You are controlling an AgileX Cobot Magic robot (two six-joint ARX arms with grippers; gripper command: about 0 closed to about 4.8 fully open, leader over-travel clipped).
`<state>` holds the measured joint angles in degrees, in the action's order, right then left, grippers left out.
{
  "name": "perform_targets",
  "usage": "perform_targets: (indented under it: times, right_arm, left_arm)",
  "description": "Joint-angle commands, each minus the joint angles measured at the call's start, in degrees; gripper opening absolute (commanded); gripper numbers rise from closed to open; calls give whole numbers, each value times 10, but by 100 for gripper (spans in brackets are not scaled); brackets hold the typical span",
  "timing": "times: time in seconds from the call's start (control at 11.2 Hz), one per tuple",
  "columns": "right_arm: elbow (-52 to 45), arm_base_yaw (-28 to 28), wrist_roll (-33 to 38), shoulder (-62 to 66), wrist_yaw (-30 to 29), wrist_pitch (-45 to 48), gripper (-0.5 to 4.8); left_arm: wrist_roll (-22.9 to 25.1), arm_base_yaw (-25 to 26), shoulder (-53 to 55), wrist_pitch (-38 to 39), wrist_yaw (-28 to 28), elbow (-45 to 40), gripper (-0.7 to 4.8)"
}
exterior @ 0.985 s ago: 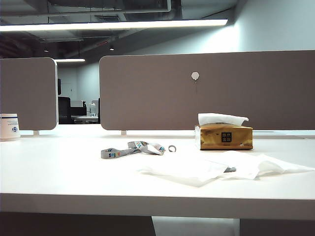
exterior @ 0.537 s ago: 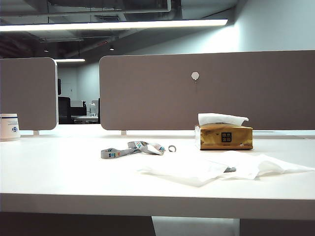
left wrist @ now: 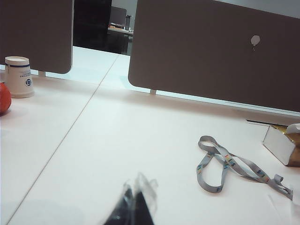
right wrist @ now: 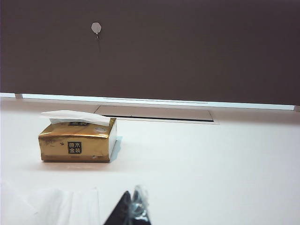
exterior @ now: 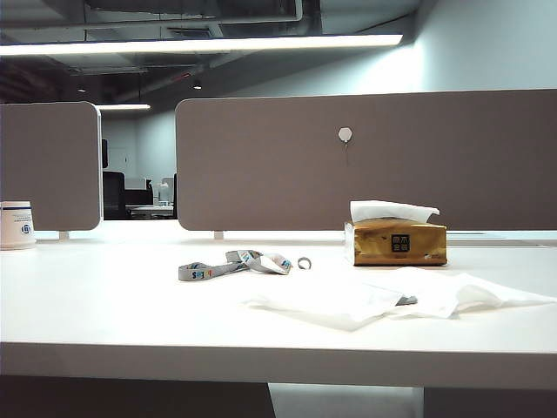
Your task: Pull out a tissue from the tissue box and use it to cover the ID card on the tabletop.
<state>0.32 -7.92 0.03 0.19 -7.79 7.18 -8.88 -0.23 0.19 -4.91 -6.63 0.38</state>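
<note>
The tissue box (exterior: 397, 242), golden-brown with a black square label, is seen standing on the white desk (exterior: 113, 305) close to the grey partition (exterior: 261, 161), with a white sheet rising from its top slit. In front of the tissue box, nearer the desk's front edge, the tissue (exterior: 348, 299) is spread flat and rumpled, next to a wider white sheet (exterior: 474, 290) that reaches away from the box toward the desk's side. A small dark-grey bit is seen peeping out between these sheets; the ID card itself cannot be made out, so it is presumably hidden beneath. To the side of the tissue box, apart from it, the grey lanyard (exterior: 233, 264) with coloured marks is looped on the desk, a metal ring (exterior: 304, 262) lying at its end nearest the box. Far from the tissue box, by the other partition panel, a white cup (exterior: 16, 225) is seen, and beside it, in the left wrist view, part of a red-orange round thing (left wrist: 3, 98).

Neither arm is seen in the exterior view. The left gripper (left wrist: 133, 211) is held high over bare desk, well apart from the lanyard (left wrist: 229, 165); its fingers are pressed together, clenched on nothing. The right gripper (right wrist: 131, 211) is held in front of the tissue box (right wrist: 77, 143), apart from it, fingers likewise clenched and empty.
</note>
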Motion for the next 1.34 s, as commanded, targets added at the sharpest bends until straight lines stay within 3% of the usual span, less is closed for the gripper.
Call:
perform_targets:
  times: [0.09, 0.54, 0.72, 0.99, 1.34]
  right_arm:
    - [-2, 0, 2, 0, -3, 12, -6]
    - [-2, 0, 4, 0, -44, 12, -6]
    - [-2, 0, 4, 0, -44, 12, -6]
    - [-2, 0, 4, 0, 19, 12, -6]
    - [-2, -1, 4, 0, 49, 12, -6]
  left_arm:
    - [15, 0, 0, 12, 0, 2, -5]
    - [74, 0, 0, 26, -11, 2, -5]
    - [74, 0, 0, 26, -11, 2, -5]
    - [74, 0, 0, 27, 2, 2, -5]
    - [74, 0, 0, 27, 4, 2, -5]
